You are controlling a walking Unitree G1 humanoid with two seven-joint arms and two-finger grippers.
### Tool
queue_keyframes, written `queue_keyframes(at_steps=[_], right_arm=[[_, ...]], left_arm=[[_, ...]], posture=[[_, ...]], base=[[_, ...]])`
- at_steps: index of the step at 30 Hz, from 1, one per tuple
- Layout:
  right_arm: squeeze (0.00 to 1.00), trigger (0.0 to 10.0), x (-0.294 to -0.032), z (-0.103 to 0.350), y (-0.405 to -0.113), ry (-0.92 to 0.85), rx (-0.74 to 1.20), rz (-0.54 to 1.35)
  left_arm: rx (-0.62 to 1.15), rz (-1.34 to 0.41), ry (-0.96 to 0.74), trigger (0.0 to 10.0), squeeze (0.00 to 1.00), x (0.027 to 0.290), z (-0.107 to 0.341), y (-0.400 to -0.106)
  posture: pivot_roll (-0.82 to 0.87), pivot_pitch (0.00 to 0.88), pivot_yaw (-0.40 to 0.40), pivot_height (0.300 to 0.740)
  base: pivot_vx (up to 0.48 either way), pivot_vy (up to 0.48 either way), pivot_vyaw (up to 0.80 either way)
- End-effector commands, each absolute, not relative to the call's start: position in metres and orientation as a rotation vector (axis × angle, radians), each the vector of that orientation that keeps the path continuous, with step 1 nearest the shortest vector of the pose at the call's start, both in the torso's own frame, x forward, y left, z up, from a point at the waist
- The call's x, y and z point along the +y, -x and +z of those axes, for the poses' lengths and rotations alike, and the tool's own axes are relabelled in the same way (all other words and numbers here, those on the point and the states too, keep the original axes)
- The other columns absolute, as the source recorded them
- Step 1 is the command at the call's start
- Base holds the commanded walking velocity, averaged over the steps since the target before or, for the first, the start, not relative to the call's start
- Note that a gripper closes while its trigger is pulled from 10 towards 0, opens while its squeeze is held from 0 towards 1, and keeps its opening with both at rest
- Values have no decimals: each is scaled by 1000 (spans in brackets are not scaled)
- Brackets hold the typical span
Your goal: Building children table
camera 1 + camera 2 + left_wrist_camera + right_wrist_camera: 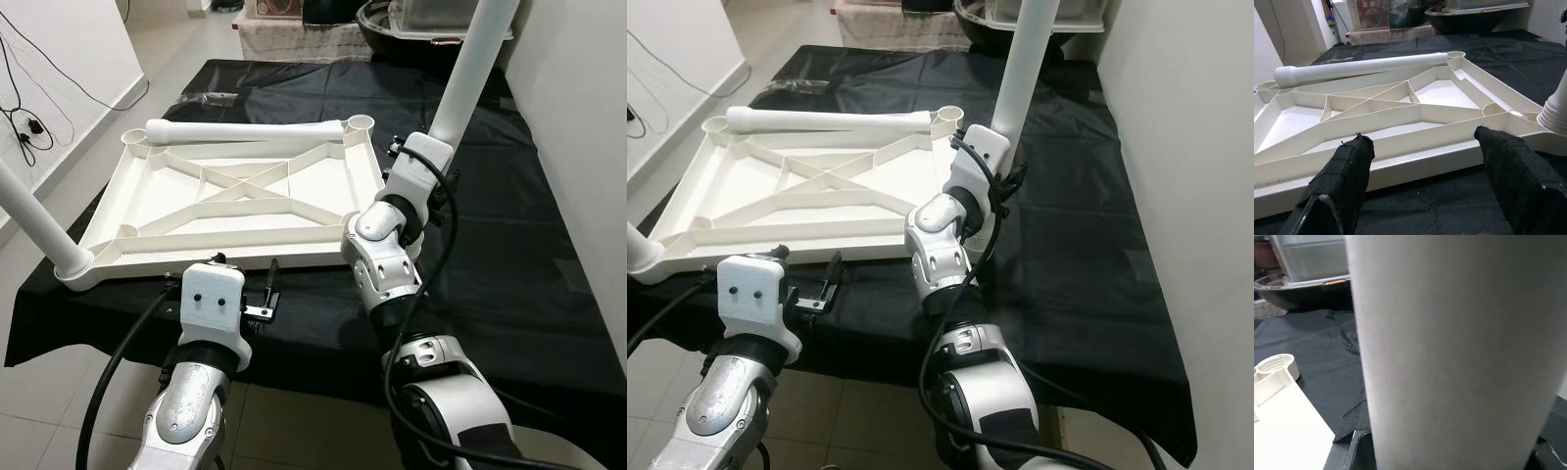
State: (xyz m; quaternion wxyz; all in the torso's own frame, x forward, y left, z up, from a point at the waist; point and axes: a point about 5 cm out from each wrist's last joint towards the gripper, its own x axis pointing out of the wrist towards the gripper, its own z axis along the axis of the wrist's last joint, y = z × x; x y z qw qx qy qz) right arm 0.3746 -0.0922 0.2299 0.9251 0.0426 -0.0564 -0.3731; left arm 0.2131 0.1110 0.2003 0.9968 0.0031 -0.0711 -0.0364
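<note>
Lying upside down on the black-draped bench (509, 255), ribbed underside up: white tabletop (235, 201). Resting loose across its far edge, a white leg tube (245, 129), threaded end toward the robot's left. Standing already in the near-left corner socket, another leg (34, 220), cut off by the frame's left edge. Rising steeply past the far-right corner socket, a third leg (472, 69), top cut off by the upper edge.

Hidden behind its own wrist housing in the head views: right tool (1352, 443). Seen in the right wrist view as little more than a black pad at the base of the broad white tube, which blocks nearly everything else; apparently clamped on that third leg, though finger contact only partly visible. Foot of the leg made out at the near-right corner socket in the left wrist view. Right arm bent sharply at the elbow, forearm reaching up and forward beside the tabletop's right edge, cable looping alongside.

Hovering just short of the tabletop's near rim, over black cloth: left tool (1422, 147). Fingers (1347, 166) spread wide, gripping nothing, rim visible between them. Left forearm rising straight from below the frame, wrist level, pointed at the near edge.

Blurred at the far end of the bench: a dark basin (392, 29) under a clear plastic box. Trailing on the floor at left, black cable (24, 122).
</note>
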Motion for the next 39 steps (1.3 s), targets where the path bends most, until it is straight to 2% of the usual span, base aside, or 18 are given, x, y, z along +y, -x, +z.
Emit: queue_keyframes(at_steps=[1, 12, 19, 24, 27, 31, 34, 35, 39], right_arm=[[0, 10000, -89, 182, -368, -74, 103, -779], [0, 10000, -72, 195, -368, -106, 26, -668], [0, 10000, -74, 245, -373, -128, -175, -645], [0, 10000, -75, 251, -373, -136, -193, -646], [0, 10000, -74, 269, -372, -146, -272, -632], [0, 10000, -72, 258, -372, -120, -244, -619], [0, 10000, -71, 236, -373, -95, -159, -616], [0, 10000, -69, 215, -372, -68, -85, -605], [0, 10000, -65, 192, -368, -18, -18, -589]], left_arm=[[-135, -70, -25, 10000, 0, 112, 197, -214], [-135, -70, -29, 10000, 0, 113, 196, -215], [-136, -75, -30, 10000, 0, 112, 196, -216], [-137, -77, -30, 10000, 0, 111, 196, -216], [-138, -81, -37, 10000, 0, 111, 195, -216], [-137, -79, -38, 10000, 0, 111, 195, -217], [-137, -81, -38, 10000, 0, 110, 194, -217], [-137, -82, -38, 10000, 0, 110, 194, -217], [-137, -82, -38, 10000, 0, 110, 194, -217]], posture=[[63, 149, 24, 740], [61, 144, 24, 740], [61, 144, 24, 740], [61, 144, 24, 740], [54, 139, 22, 740], [54, 139, 22, 740], [54, 139, 22, 740], [55, 139, 25, 740], [55, 139, 25, 740]], base=[[0, 0, 0], [0, 0, 0], [0, 0, 0], [0, 0, 0], [0, 0, 0], [0, 0, 0], [0, 0, 0], [0, 0, 0], [0, 0, 0]])
